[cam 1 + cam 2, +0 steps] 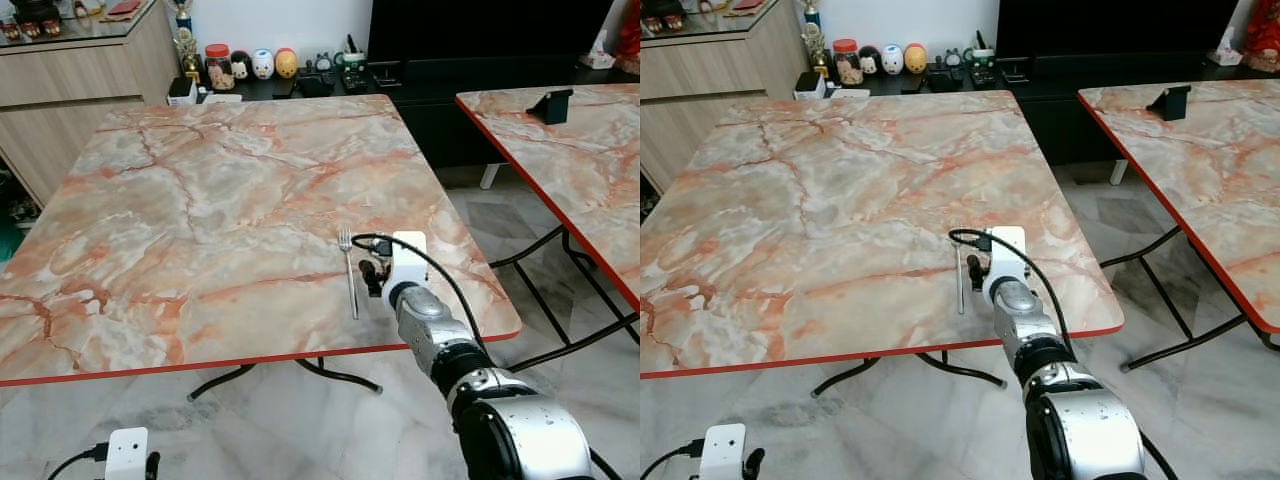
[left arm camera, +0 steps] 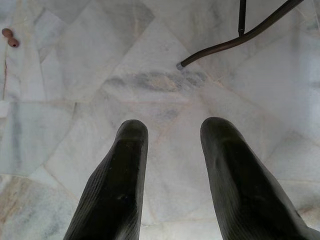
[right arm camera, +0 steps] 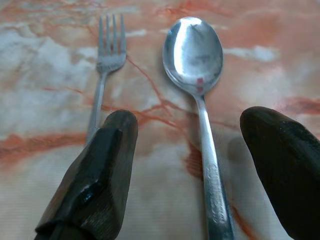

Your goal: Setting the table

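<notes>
Tables: two, both square-topped slabs of pink-and-orange veined marble pattern with a thin red rim; the near table [image 1: 200, 190] stands on dark curved metal legs, the second table [image 1: 580, 170] is well apart to the robot's right, with an open aisle of floor between them.
Floor: pale grey marble tiles [image 2: 150, 75], glossy, with a dark table leg foot [image 2: 235, 40] curving across it.
Sideboard: a dark low cabinet [image 1: 470, 75] behind the near table, carrying small jars and round figurines.
Right arm: silver, reaching over the near table's front edge near its right corner.
Right gripper [image 3: 200, 150]: two black ribbed fingers spread wide, holding nothing, low over the tabletop astride the spoon's handle.
Left gripper [image 2: 172, 135]: two black fingers parted, pointing at bare floor, the arm idle below the table edge.
Fork: one, slim steel fork [image 1: 348, 272], four tines pointing away from the robot, flat on the table near its front edge.
Spoon: one, polished steel spoon [image 3: 195, 55], oval bowl up, lying just beside the fork on its right, parallel, apart.
</notes>
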Robot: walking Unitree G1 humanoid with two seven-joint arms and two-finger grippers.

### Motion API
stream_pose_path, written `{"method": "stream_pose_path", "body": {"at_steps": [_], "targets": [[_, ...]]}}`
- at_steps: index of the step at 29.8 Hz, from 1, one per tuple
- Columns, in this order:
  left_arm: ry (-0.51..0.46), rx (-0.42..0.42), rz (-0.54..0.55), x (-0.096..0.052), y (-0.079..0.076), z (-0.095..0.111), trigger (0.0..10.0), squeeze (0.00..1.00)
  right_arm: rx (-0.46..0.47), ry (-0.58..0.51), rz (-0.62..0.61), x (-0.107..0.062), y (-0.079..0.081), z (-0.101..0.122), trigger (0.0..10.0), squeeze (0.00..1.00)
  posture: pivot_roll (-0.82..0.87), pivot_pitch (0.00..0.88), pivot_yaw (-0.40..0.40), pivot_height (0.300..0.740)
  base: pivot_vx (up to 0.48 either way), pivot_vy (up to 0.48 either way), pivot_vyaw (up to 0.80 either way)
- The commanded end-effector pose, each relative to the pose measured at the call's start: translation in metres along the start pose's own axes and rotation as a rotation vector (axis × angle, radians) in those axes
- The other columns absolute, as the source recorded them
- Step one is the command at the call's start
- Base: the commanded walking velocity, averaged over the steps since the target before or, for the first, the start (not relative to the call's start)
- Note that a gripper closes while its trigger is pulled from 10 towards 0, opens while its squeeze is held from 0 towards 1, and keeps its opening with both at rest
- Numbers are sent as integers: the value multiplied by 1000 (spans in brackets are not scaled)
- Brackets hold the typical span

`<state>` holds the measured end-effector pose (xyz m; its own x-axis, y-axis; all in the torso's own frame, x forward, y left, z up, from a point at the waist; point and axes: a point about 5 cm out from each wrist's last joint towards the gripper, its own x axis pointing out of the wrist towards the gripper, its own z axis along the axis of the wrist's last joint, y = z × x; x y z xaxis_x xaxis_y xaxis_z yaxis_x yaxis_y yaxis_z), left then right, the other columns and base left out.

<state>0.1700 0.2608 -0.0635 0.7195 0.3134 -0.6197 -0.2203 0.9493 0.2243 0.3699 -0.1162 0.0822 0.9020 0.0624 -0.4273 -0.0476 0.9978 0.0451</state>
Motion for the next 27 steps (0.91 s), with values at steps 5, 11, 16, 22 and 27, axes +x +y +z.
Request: {"method": "stream_pose_path", "body": {"at_steps": [5, 11, 16, 22, 27], "targets": [[14, -7, 6, -2, -1, -5, 10000, 0, -1, 9, -22, 1, -5, 5, 10000, 0, 25, 0, -4, 724, 0, 0, 0], [17, -5, 4, -3, -1, -6, 10000, 0, -5, 22, -32, 1, -8, 2, 3098, 0, 26, 0, -5, 724, 0, 0, 0], [18, 0, 6, -3, 0, -7, 10000, 0, -10, 24, -23, 0, -7, 0, 3647, 0, 28, 0, -5, 724, 0, 0, 0], [17, 3, 7, -3, 0, -7, 10000, 0, -18, 26, -9, 0, -4, -1, 10000, 0, 29, 0, -5, 724, 0, 0, 0], [16, 7, 7, -3, 0, -7, 10000, 0, -16, 27, -9, 0, -3, -1, 10000, 0, 29, 0, -6, 724, 0, 0, 0]]}}
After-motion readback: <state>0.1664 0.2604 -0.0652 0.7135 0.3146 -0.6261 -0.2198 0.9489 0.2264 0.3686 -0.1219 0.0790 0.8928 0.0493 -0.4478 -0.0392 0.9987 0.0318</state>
